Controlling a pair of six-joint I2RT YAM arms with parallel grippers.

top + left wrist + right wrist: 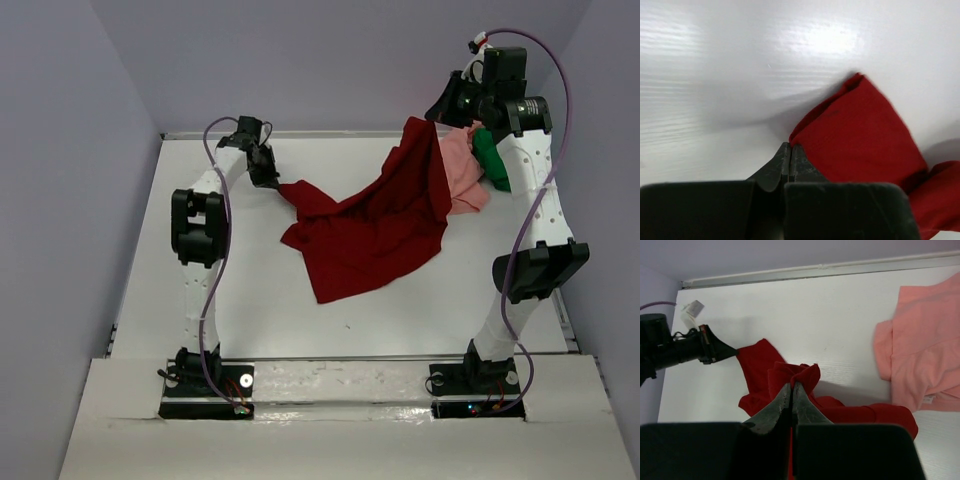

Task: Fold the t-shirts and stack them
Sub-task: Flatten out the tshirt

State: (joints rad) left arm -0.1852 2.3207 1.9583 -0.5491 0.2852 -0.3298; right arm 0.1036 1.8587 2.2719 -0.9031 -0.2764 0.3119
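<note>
Dark red tee (370, 225), pinched by L gripper (790, 150) & R gripper (791, 387)

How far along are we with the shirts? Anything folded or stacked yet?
Nothing looks folded or stacked yet. In hand: the left fingers and right fingers are both shut on the dark red shirt. The right holds its end raised, and the rest drapes onto the table. Left to do: folding it, then the pink shirt and green shirt, both lying rumpled at the far right.

Arms (193, 295): white links, black joints, purple cables (566, 100); dark tapered tool fingers (774, 170).
</note>
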